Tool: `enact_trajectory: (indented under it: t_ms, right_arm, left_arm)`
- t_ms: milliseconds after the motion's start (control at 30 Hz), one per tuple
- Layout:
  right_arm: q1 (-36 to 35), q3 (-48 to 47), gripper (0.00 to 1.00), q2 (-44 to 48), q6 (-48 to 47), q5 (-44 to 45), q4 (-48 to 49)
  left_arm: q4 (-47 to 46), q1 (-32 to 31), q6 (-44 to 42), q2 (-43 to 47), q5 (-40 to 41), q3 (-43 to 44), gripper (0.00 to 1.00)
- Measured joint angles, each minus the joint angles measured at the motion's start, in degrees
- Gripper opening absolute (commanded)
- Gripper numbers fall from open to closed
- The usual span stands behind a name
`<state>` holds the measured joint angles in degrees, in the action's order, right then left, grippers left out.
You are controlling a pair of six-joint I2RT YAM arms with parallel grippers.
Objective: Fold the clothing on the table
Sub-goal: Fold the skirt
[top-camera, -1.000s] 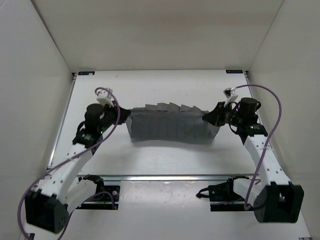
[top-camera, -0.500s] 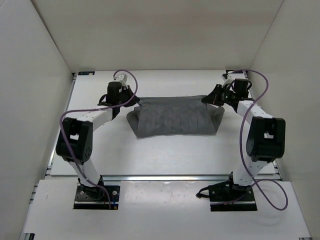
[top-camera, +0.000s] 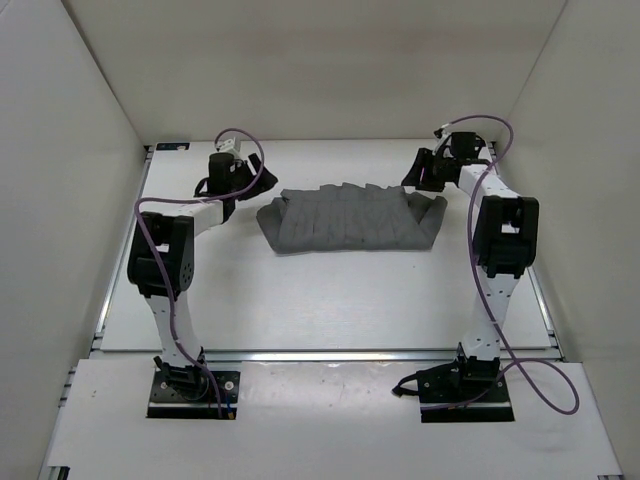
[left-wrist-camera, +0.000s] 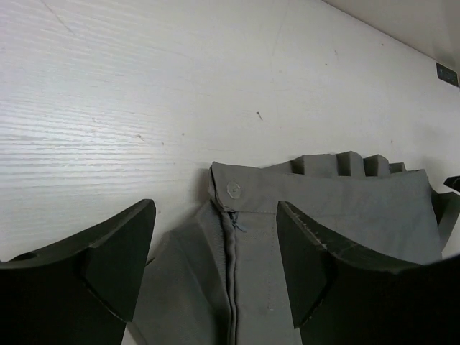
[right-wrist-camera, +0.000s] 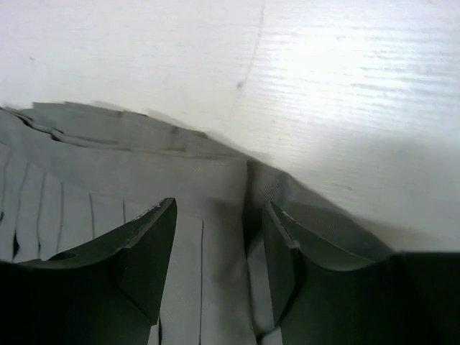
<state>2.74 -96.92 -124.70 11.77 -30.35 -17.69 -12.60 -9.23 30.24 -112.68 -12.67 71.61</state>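
Note:
The clothing [top-camera: 345, 222], a grey pleated skirt, lies folded in a flat band across the far middle of the white table [top-camera: 330, 300]. My left gripper [top-camera: 262, 181] hovers at its left end, jaws open. In the left wrist view the left gripper [left-wrist-camera: 215, 212] straddles the waistband [left-wrist-camera: 316, 198] with its button [left-wrist-camera: 233, 189] and zip, and the fingers [left-wrist-camera: 118, 251] do not pinch it. My right gripper [top-camera: 415, 172] is at the skirt's right end. The right wrist view shows the right gripper [right-wrist-camera: 219, 210] open over the clothing [right-wrist-camera: 108, 165], with a fold running between the fingers [right-wrist-camera: 147, 248].
White walls [top-camera: 90, 120] close in the table on the left, right and far sides. Thin metal rails [top-camera: 330, 354] run along its edges. Both arms reach far forward, with purple cables [top-camera: 545, 200] looping beside them. Bare table surface lies between the skirt and the arm bases [top-camera: 190, 385].
Both grippers carried the skirt's near edge toward the far side and then opened, letting it go. The skirt now lies folded over itself, further back on the table.

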Motion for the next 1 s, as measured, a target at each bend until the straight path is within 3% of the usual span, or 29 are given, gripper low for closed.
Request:
enact_trajectory:
  t_ms: [67,133,333,567,600,667,800,1000]
  right_arm:
    - [-0.4,-0.4,0.51,0.5,-1.0,2.7,-2.0]
    - [-0.8,1.1,0.57,2.1,-1.5,5.0,-2.5]
    - [0.4,14.4,0.62,13.0,-0.4,7.2,-2.6]
    - [7.1,25.3,0.63,20.4,1.8,6.9,-0.8]
    - [7.6,26.3,0.63,20.7,2.0,7.1,-0.7]
    - [7.9,27.8,0.64,21.0,2.3,7.3,-0.5]
    - [7.9,29.6,0.68,21.0,3.3,7.2,0.1]
    - [8.2,31.3,0.7,21.3,4.8,7.5,1.0]
  left_arm:
    - [-0.8,0.5,0.2,0.3,0.0,-0.9,0.72]
    - [-0.7,0.4,0.1,1.2,-0.1,-2.1,0.58]
    - [-0.5,-1.5,-0.7,8.6,0.3,-10.6,0.56]
    - [0.8,-1.5,1.6,12.3,0.9,-17.3,0.34]
    - [1.5,-1.4,1.9,12.3,1.2,-17.6,0.35]
    - [2.6,-1.2,2.3,12.2,2.2,-17.6,0.5]
    - [3.7,-1.4,2.2,11.5,4.6,-17.2,0.64]
    - [8.2,-2.2,1.0,6.8,6.4,-12.7,0.57]
